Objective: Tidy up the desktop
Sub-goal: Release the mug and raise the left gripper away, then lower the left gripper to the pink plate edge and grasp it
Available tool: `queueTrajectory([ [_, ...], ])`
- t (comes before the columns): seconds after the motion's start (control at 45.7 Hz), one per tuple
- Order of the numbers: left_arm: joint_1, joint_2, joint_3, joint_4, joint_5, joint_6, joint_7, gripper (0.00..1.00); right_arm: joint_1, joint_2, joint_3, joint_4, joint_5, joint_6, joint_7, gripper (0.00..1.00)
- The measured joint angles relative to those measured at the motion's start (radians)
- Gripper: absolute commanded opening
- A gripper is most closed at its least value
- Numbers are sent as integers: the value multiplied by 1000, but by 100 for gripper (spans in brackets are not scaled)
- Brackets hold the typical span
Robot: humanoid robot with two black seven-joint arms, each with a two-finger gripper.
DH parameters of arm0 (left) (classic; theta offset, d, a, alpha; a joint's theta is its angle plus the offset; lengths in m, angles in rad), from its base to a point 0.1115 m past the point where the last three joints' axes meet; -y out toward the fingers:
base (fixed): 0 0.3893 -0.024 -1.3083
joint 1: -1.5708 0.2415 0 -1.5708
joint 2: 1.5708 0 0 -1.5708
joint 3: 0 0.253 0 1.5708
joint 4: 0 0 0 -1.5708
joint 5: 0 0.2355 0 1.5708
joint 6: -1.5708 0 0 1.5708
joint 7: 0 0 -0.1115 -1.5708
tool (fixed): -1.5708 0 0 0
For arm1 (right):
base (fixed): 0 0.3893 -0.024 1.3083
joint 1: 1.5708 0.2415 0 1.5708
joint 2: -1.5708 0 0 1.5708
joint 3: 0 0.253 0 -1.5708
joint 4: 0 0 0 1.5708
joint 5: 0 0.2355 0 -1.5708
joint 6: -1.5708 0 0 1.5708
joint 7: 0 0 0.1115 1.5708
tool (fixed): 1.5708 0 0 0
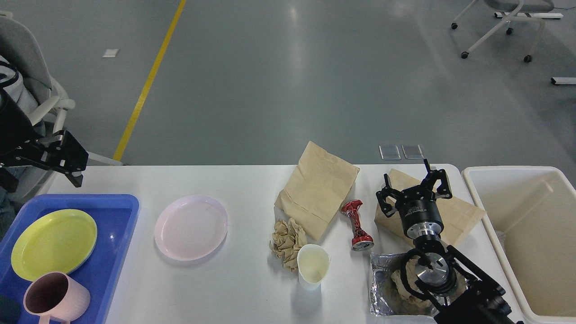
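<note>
Clutter covers the right half of the white surface (252, 180), which fills the lower part of the head view between a blue tray (114, 234) and a cream bin (517, 225). The right hand (414, 184) hovers with fingers spread, empty, over a brown paper bag (463, 216), beside a crushed red can (356, 225). The left hand (67, 157) hangs above the surface's far left corner; its fingers are wide apart. A pink plate (191, 227) lies just beside the tray.
</note>
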Motion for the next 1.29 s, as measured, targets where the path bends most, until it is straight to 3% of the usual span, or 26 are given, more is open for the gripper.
queueTrajectory([
  [0.197, -182, -97, -2, -144, -93, 10, -18, 96, 0, 0, 0, 0, 0, 0, 0, 100],
  [0.35, -227, -148, 3, -181, -142, 16, -54, 96, 0, 0, 0, 0, 0, 0, 0, 100],
  [0.678, -220, -192, 8, -183, -222, 59, -55, 96, 0, 0, 0, 0, 0, 0, 0, 100],
  [1.138, -194, -195, -8, -171, -215, 56, -63, 96, 0, 0, 0, 0, 0, 0, 0, 100],
  [1.291, -79, -196, -28, -147, -216, 80, -58, 96, 0, 0, 0, 0, 0, 0, 0, 100],
])
